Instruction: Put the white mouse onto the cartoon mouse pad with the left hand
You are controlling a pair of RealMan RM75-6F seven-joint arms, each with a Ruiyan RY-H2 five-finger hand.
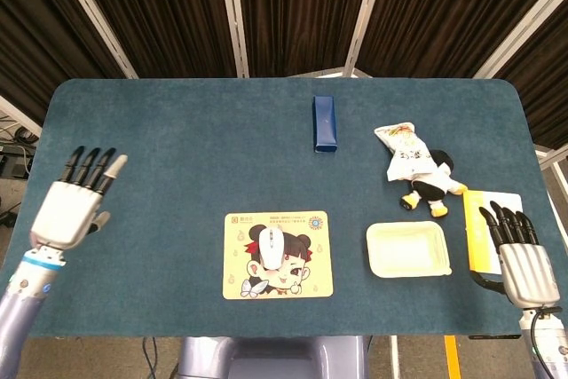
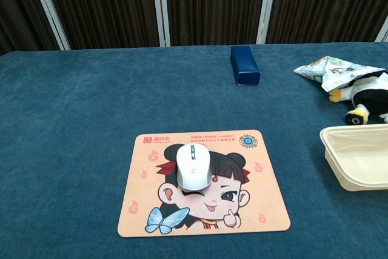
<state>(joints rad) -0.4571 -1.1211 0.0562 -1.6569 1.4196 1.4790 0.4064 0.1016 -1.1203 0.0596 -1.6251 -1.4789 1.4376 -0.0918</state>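
The white mouse lies on the cartoon mouse pad, over the drawn face, with nothing touching it. My left hand hovers at the table's far left edge, well away from the pad, its fingers straight and apart and holding nothing. At the right edge my right hand hovers with its fingers extended, empty. Neither hand shows in the chest view.
A dark blue box stands at the back centre. A snack bag and a penguin plush lie at the right. A pale tray sits right of the pad, beside a yellow-white sheet.
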